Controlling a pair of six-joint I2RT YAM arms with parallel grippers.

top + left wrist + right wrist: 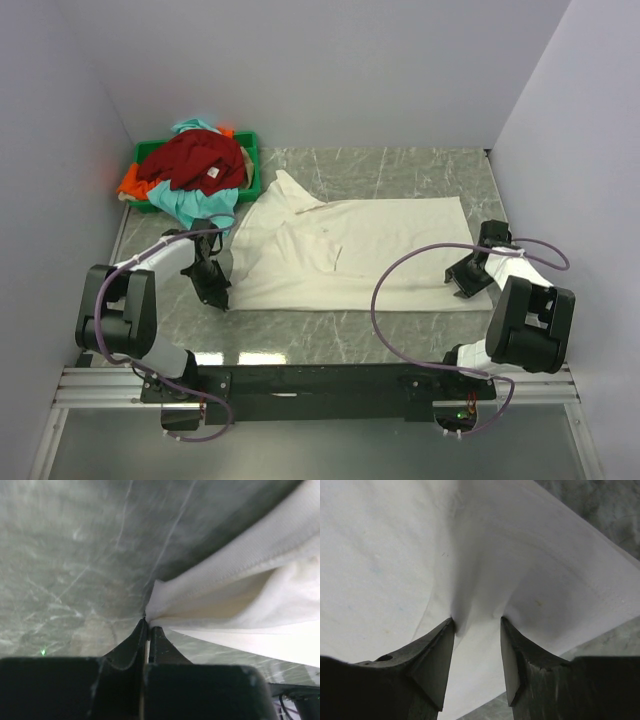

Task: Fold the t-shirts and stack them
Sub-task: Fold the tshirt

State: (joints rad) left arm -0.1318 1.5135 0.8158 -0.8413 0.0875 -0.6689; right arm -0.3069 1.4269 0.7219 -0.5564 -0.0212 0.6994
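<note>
The left gripper (148,624) has its black jaws pressed together on a stitched, hemmed corner of the soft cream-white cloth t-shirt (370,250). The shirt fans out ahead and to the gripper's right over the grey-green veined marble tabletop (75,555). The right gripper (477,622) has its wedge-shaped jaws apart, tips pressed into the same smooth cloth, with a puckered ridge rising between them.
</note>
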